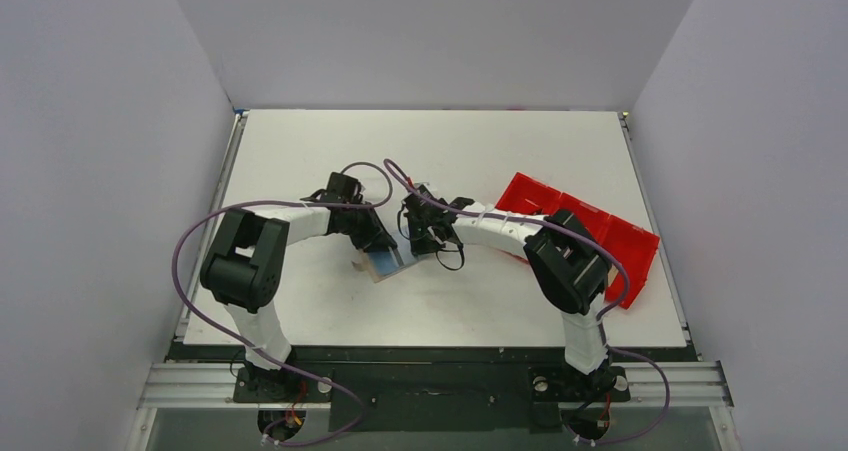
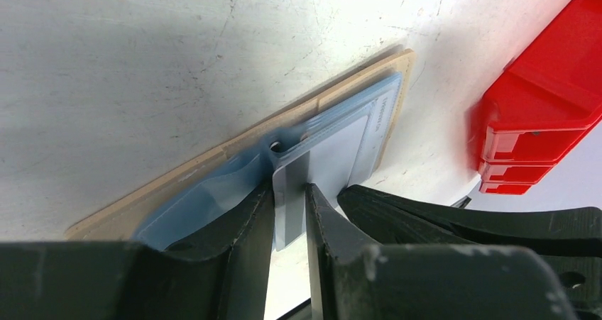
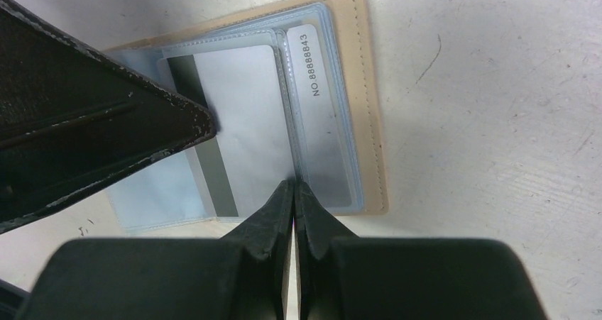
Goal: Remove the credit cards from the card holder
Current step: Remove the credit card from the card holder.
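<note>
Your left gripper (image 2: 289, 192) is closing on a card (image 3: 241, 114); your right gripper (image 3: 293, 186) (closed, tips together) presses the holder (image 3: 370, 107). Pull crooked and the sleeve (image 2: 213, 192) may drag along.

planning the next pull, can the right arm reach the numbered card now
Probably yes: the numbered card lies unblocked in the card holder beside the right gripper, whose jaws are shut and must open. The left gripper is closing on the striped card, clear of it.

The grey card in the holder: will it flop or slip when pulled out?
Probably stiff: the grey card lies flat and straight between the left fingers. It looks thin, likely light. Its smooth face may slip, and the wrinkled clear sleeve could drag along.
</note>
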`<state>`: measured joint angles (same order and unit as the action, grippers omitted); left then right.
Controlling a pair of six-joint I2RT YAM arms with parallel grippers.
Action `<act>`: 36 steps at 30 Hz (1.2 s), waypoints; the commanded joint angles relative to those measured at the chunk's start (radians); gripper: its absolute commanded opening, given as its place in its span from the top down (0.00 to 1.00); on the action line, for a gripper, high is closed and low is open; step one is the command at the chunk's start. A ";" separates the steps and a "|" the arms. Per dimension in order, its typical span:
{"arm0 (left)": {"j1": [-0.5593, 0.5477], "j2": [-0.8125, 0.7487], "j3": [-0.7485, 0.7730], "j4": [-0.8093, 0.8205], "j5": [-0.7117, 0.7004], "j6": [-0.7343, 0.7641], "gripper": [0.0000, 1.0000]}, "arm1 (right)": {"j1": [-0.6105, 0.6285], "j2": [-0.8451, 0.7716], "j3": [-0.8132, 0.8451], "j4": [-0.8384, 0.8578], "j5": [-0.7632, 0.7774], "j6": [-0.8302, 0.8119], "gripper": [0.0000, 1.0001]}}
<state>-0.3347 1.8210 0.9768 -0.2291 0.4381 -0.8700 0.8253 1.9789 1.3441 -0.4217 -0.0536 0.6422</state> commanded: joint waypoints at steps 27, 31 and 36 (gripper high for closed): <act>0.046 -0.133 -0.273 0.361 0.121 -0.077 0.81 | 0.005 0.076 -0.014 0.031 -0.048 0.062 1.00; 0.054 -0.138 -0.296 0.376 0.136 -0.069 0.80 | 0.004 0.076 -0.015 0.030 -0.049 0.062 1.00; 0.063 -0.146 -0.335 0.410 0.147 -0.077 0.80 | 0.003 0.078 -0.016 0.028 -0.045 0.061 1.00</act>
<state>-0.2790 1.7073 0.6750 0.1371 0.5537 -0.9520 0.8188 1.9915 1.3449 -0.3920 -0.0940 0.6937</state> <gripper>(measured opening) 0.197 0.003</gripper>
